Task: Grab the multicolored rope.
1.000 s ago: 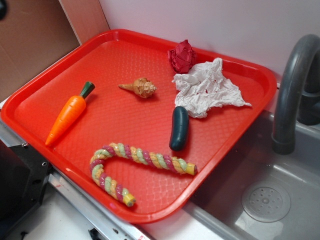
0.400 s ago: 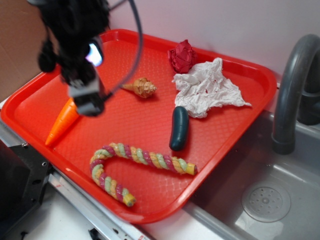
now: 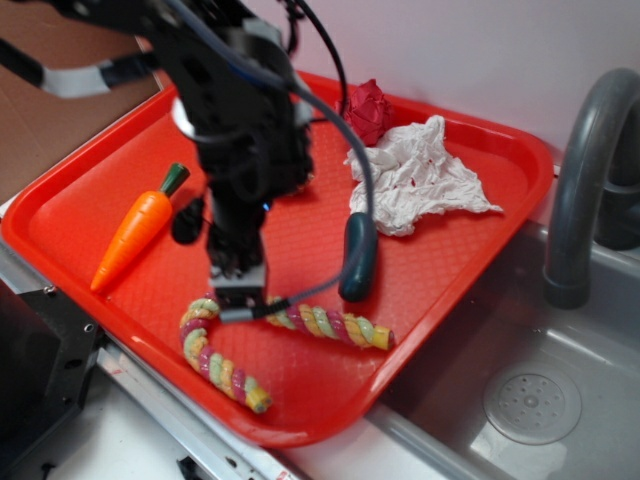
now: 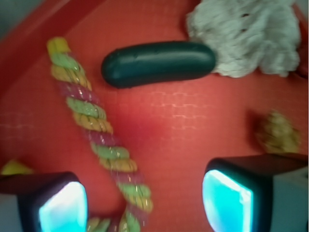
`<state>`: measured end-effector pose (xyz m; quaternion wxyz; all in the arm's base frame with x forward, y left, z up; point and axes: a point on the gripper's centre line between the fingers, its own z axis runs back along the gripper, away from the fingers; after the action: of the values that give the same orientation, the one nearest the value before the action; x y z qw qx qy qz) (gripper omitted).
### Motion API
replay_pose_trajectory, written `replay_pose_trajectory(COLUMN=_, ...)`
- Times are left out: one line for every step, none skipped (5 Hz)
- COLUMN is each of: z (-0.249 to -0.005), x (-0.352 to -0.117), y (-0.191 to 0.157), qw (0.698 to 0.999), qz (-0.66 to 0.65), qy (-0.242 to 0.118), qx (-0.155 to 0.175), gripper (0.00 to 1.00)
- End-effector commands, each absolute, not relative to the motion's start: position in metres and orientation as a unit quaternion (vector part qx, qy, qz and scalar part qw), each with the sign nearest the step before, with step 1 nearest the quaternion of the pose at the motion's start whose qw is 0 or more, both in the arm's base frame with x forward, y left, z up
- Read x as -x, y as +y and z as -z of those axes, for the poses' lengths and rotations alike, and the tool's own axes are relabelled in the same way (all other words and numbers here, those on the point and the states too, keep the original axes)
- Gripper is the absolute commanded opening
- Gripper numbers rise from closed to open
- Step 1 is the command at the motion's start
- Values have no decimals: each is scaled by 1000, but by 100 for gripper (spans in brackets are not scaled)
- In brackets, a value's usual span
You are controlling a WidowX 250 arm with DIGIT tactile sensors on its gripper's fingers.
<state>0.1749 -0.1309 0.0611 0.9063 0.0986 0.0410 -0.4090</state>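
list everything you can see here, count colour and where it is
multicolored rope: 1, pastel yellow, pink and green, bent, near edge of the tray
tray: 1, red, beside the sink
carrot: 1, orange with green top, left part of the tray
pickle-shaped toy: 1, dark green, middle of the tray, just beyond the rope
crumpled cloth: 1, white, far right of the tray
crumpled red wad: 1, red, far edge of the tray
shell-like toy: 1, tan, blurred in the wrist view
sink: 1, grey, right
faucet: 1, grey, over the sink
gripper: 1, black, fingers apart, over the rope's bend
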Motion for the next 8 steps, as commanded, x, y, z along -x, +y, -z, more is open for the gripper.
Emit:
replay_pose_trajectory(z=-33, x=-161, y=-135, qw=877, qz=464, qy=76, qx=-98, gripper=100)
replay_pose_trajectory(z=-24, x=-157, y=-137, qw=867, qz=482, qy=87, qx=-90, gripper=100)
replay_pose_trajectory(z=-19, x=-157, y=-136, qw=871, qz=477, qy=81, qx=-91, gripper=87)
replay_pose_trajectory(z=-22, x=-157, y=-134, qw=876, qz=470, qy=65, qx=-82, gripper=0)
replay_pose_trajectory(z=-33, x=-160, y=-130, qw=889, qz=448, qy=42, qx=-79, gripper=0)
replay_pose_trajectory(z=-46, x=-166, y=-124, qw=902, qz=420, qy=13, qx=-99, gripper=0)
replay_pose_trajectory(z=-61, x=-169, y=-115, qw=931, qz=344, qy=-8, qx=-118, gripper=0)
replay_pose_trajectory(z=-110, x=-177, y=-91, qw=968, qz=222, qy=-27, qx=-118, gripper=0)
